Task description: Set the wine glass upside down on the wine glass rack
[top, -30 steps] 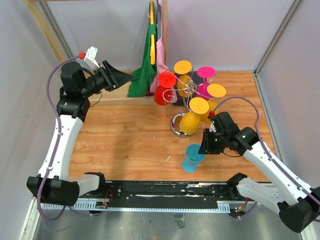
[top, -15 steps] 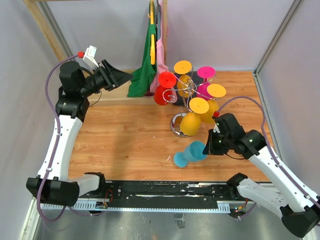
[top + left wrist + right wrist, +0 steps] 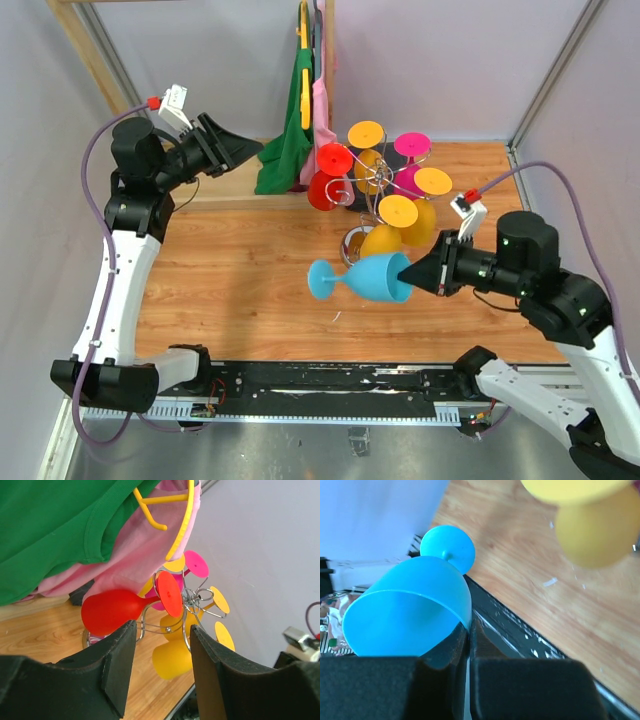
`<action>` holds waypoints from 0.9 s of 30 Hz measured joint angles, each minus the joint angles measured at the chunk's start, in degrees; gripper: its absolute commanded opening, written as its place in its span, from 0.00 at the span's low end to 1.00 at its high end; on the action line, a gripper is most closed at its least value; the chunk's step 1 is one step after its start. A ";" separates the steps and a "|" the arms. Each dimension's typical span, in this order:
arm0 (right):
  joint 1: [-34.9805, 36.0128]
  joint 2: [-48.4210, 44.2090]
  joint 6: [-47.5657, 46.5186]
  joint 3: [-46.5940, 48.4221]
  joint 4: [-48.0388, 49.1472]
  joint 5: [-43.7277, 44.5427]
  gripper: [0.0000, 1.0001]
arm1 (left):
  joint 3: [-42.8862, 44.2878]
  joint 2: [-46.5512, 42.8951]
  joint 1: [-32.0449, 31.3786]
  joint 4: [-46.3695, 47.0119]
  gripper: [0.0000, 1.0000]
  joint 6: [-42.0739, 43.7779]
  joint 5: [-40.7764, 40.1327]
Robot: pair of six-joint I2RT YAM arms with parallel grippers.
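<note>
My right gripper [image 3: 410, 272] is shut on the rim of a blue wine glass [image 3: 365, 279], one finger inside the bowl and one outside. It holds the glass on its side in the air, foot pointing left, just in front of the wine glass rack [image 3: 372, 181]. In the right wrist view the blue glass [image 3: 410, 611] fills the left side. The chrome rack holds several glasses upside down: red, yellow and pink. My left gripper [image 3: 238, 152] is open and empty, raised at the far left. The left wrist view shows the rack [image 3: 192, 600] between its fingers.
Green and pink garments [image 3: 292, 140] hang on a yellow hanger behind the rack. A wooden frame post [image 3: 95, 55] stands at the back left. The black base rail [image 3: 330, 385] runs along the table's near edge. Grey walls close in both sides.
My right gripper has lifted the blue glass off the table and swung it from upright to lying on its side, foot pointing left. The right arm has risen. The left arm barely moved.
</note>
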 measured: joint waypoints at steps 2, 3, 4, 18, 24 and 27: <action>0.00 0.90 -0.48 3.45 2.84 -0.83 0.01 | 0.24 0.00 0.00 0.00 0.52 -0.04 0.00; 0.00 1.53 -0.90 4.85 4.37 -1.05 0.01 | 0.24 0.00 0.00 0.07 0.52 -0.09 0.00; 0.00 2.12 -1.20 5.75 5.79 -1.18 0.01 | 0.24 0.00 0.00 0.07 0.52 -0.15 0.00; -0.13 22.38 -4.46 22.58 35.63 -4.44 0.01 | -2.23 -2.38 0.00 7.85 0.53 -7.58 4.20; -7.56 28.17 4.15 24.57 53.20 -10.29 0.01 | -8.94 -4.50 -0.17 21.11 0.53 -17.66 8.41; -13.09 31.91 12.81 24.55 64.06 -12.79 0.01 | -9.73 -4.31 -0.22 25.79 0.53 -21.73 9.40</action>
